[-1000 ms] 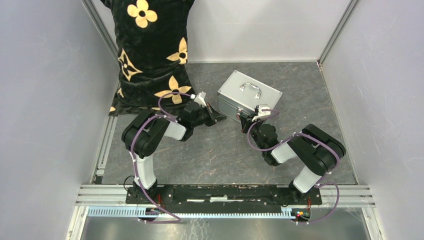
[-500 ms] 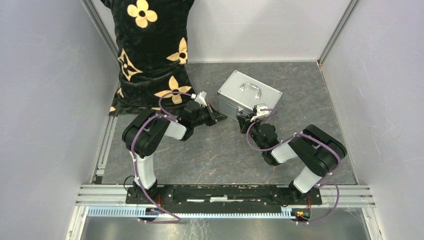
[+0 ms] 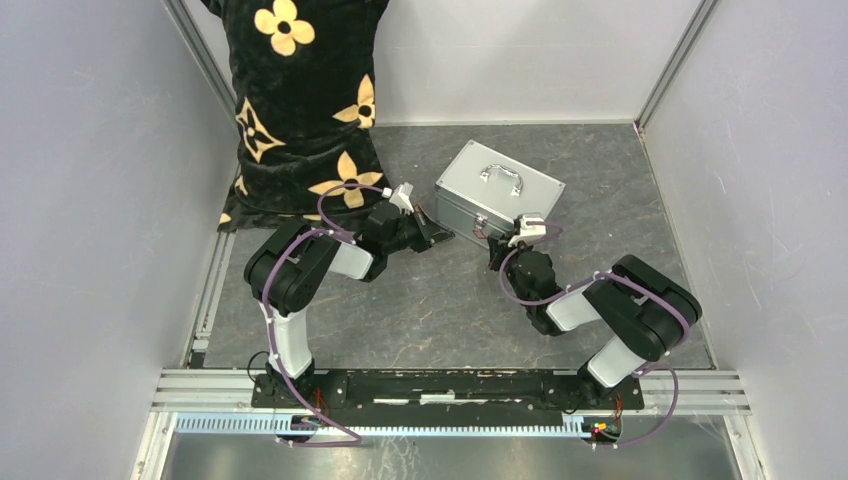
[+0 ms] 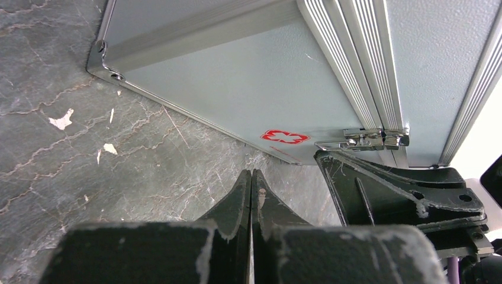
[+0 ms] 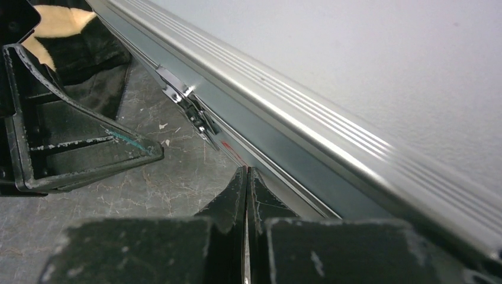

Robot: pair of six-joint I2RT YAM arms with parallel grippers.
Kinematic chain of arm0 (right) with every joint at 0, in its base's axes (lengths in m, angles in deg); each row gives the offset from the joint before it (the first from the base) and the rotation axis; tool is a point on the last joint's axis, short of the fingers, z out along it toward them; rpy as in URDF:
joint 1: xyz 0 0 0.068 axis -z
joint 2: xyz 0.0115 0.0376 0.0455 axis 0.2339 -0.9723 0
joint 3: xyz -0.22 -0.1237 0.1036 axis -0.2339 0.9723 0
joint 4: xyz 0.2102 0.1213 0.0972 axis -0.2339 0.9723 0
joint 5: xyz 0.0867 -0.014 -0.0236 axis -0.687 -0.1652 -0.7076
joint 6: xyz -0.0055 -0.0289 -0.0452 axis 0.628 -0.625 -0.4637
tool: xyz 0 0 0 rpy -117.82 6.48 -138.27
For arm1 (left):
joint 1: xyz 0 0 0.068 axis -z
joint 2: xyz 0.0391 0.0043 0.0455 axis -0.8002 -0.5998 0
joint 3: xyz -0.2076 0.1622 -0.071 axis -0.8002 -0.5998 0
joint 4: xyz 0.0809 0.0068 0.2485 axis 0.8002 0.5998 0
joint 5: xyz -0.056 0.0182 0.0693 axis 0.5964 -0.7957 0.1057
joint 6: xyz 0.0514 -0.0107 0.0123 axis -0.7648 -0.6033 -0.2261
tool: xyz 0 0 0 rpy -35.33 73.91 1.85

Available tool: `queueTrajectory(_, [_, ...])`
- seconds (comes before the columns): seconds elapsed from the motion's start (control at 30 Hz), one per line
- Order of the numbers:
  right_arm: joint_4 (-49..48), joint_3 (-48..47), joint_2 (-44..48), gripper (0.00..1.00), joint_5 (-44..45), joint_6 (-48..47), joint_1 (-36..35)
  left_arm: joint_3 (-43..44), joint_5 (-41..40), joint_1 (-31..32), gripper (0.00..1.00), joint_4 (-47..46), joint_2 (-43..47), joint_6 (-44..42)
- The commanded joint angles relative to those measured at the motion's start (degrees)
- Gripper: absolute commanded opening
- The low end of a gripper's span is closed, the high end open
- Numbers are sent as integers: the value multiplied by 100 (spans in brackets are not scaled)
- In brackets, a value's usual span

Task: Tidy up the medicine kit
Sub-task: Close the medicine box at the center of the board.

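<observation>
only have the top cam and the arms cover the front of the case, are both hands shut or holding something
observer: both are shut and empty. The left hand has its fingers pressed together in its wrist view, and so does the right hand in its own.
operator: is the kit unlatched
observer: it looks closed. The left wrist view shows a chrome latch lying across the ribbed seam of the medicine kit, with no gap between lid and base.
operator: where is the left hand pointing
observer: at the kit's front wall, close to a small red cross mark beside that latch. I cannot tell whether it touches.
</observation>
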State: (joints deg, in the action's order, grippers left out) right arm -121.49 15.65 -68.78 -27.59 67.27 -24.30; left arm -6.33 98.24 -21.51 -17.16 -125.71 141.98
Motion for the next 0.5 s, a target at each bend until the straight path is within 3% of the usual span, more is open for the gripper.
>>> queueTrajectory(0.0, [-161,-337,-81,0,337,9,11,81,86,53,2,-243,-61,-164])
queueTrajectory(0.47, [-464,-572,-356,0,-208,-502,10,86,95,53,2,-242,-74,-178])
